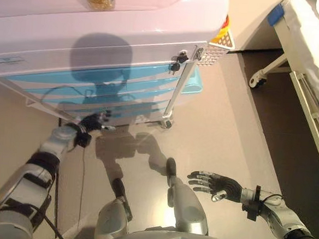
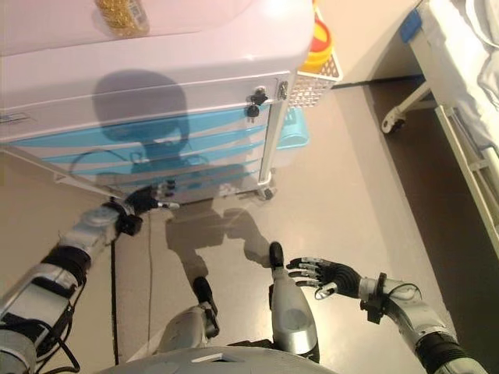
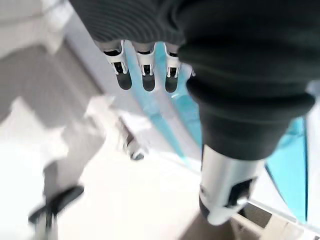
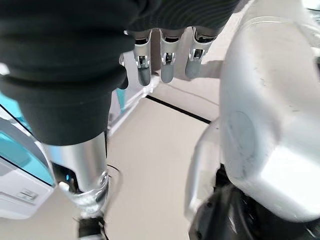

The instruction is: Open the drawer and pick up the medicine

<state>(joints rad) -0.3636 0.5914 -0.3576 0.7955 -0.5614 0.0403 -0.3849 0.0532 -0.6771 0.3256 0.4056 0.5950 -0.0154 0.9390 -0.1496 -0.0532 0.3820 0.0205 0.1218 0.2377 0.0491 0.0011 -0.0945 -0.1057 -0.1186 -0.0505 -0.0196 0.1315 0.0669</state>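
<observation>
At lowest drawer point(image 1: 124, 109): left hand point(image 1: 93, 121) fingers straight, unhooked; may slip off. Right hand point(image 1: 216, 185) spread, idle.

White cart point(image 1: 155, 26) (blue drawers point(image 1: 123, 87)), yellow-red bin point(image 2: 320, 39)

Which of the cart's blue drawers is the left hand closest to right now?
The lowest blue drawer. The left hand reaches toward its front near the cart's base, while the other blue drawers sit higher up.
</observation>
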